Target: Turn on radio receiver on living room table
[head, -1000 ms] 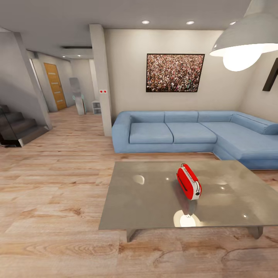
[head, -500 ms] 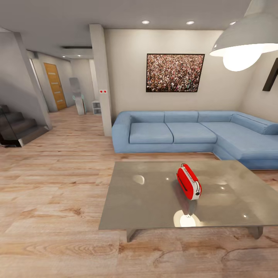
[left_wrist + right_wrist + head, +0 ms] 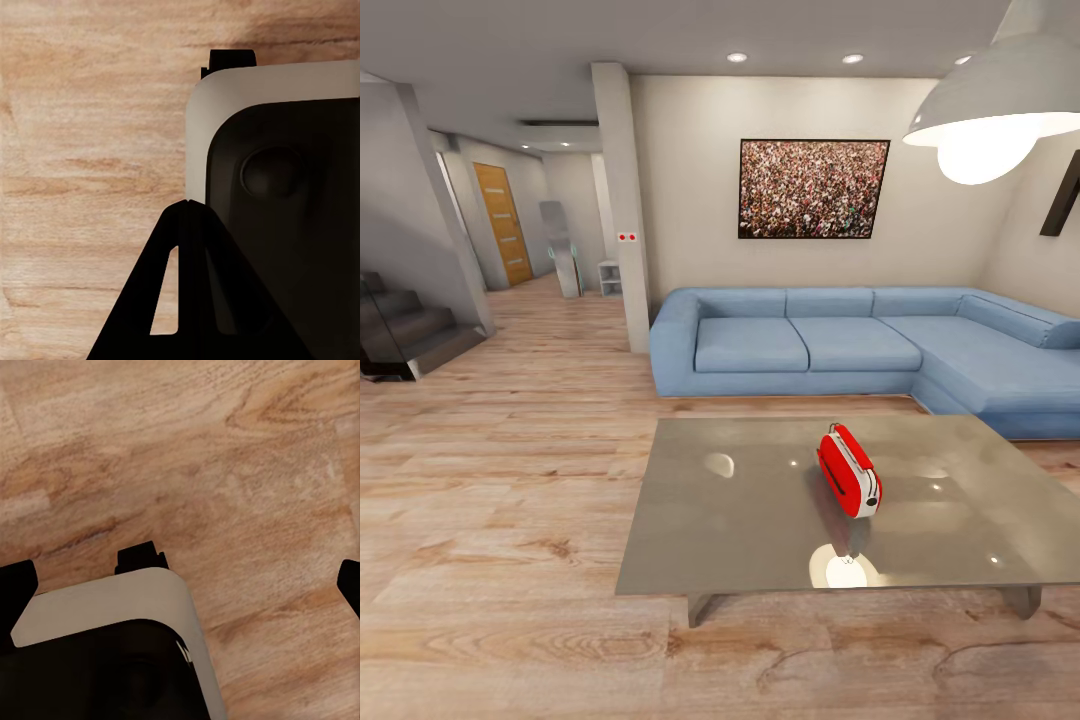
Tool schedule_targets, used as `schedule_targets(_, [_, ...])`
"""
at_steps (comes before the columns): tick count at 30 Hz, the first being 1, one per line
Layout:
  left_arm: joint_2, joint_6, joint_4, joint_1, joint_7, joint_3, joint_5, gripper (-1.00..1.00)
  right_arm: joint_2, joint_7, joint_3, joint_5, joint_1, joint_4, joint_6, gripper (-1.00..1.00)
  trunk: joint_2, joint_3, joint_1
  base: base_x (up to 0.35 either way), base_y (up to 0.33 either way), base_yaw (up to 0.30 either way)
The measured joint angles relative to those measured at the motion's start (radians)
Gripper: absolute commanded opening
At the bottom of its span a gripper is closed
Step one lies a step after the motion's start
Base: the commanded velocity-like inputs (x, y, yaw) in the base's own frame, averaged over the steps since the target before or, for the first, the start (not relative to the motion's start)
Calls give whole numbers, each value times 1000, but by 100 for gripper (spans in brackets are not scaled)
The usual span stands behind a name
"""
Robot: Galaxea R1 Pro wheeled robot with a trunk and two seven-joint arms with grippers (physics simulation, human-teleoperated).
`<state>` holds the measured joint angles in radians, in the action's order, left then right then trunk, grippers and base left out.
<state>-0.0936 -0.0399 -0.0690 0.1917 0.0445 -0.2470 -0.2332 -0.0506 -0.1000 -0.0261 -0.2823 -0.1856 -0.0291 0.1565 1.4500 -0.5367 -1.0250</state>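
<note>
The radio receiver, a small red and white box, stands on the glossy grey table a little right of its middle, some way ahead of me in the living room. In the left wrist view my left gripper hangs over the wood floor, its dark fingers meeting at one tip, shut on nothing. My right gripper is spread wide in the right wrist view, with one fingertip at each side edge, open and empty. Both grippers are far from the radio.
A blue L-shaped sofa stands behind the table, under a framed crowd picture. A white pendant lamp hangs at the upper right. Stairs and a pillar are to the left. Light wood floor lies left of the table. My own base shows below both wrists.
</note>
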Motion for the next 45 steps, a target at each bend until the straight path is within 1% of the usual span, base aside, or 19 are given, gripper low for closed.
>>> schedule_targets(45, [0,0,0,0,0,0,0,-100,0,0,0,0,0,0,0,100,0,0,0,0,0,0])
